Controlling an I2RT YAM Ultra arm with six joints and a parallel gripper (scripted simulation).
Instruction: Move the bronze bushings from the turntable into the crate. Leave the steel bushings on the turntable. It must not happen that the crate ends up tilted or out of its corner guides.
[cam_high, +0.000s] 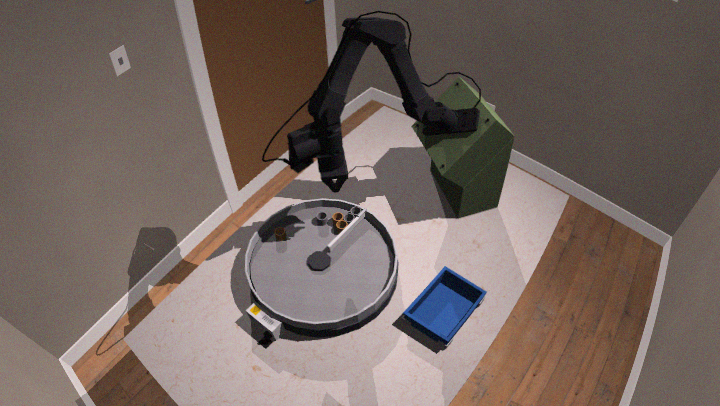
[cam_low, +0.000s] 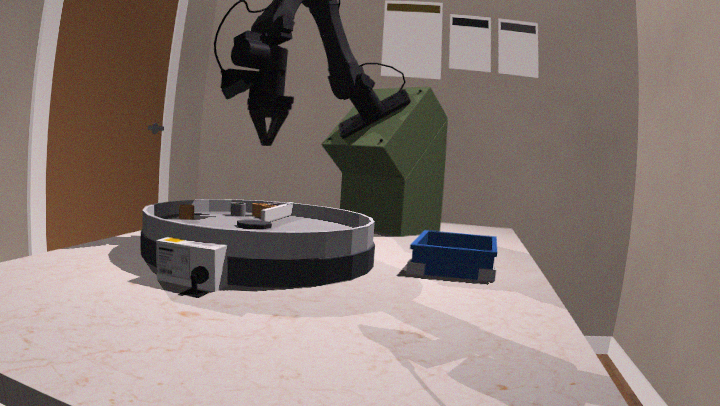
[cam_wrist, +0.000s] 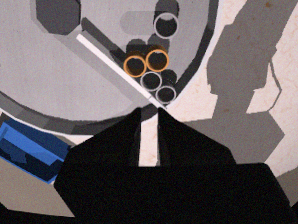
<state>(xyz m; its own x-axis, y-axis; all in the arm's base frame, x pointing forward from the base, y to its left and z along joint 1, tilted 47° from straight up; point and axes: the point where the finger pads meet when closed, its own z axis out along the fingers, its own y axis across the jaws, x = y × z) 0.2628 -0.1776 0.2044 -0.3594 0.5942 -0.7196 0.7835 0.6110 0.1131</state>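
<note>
The grey turntable (cam_high: 388, 252) (cam_low: 302, 244) holds the bushings at its far side. Two bronze bushings (cam_high: 337, 216) (cam_wrist: 135, 66) (cam_wrist: 157, 60) stand side by side against the white sweeper bar (cam_high: 345, 232) (cam_wrist: 113, 63). A third bronze bushing (cam_high: 279, 233) (cam_low: 186, 210) stands alone at the left. Steel bushings (cam_high: 321, 216) (cam_high: 355, 209) (cam_wrist: 165, 24) (cam_wrist: 152, 80) stand around the pair. My gripper (cam_high: 335, 187) (cam_low: 266, 141) (cam_wrist: 149, 114) hangs well above the turntable's far rim, near the cluster; its fingers are nearly together with nothing between them. The blue crate (cam_high: 425, 292) (cam_low: 453, 254) (cam_wrist: 27, 145) sits right of the turntable.
The green arm pedestal (cam_high: 468, 161) (cam_low: 393, 171) stands behind the turntable and crate. A white control box (cam_high: 262, 317) (cam_low: 189, 257) sits at the turntable's front. A dark hub (cam_high: 318, 260) (cam_wrist: 59, 6) marks the turntable's centre. Walls and a door lie behind.
</note>
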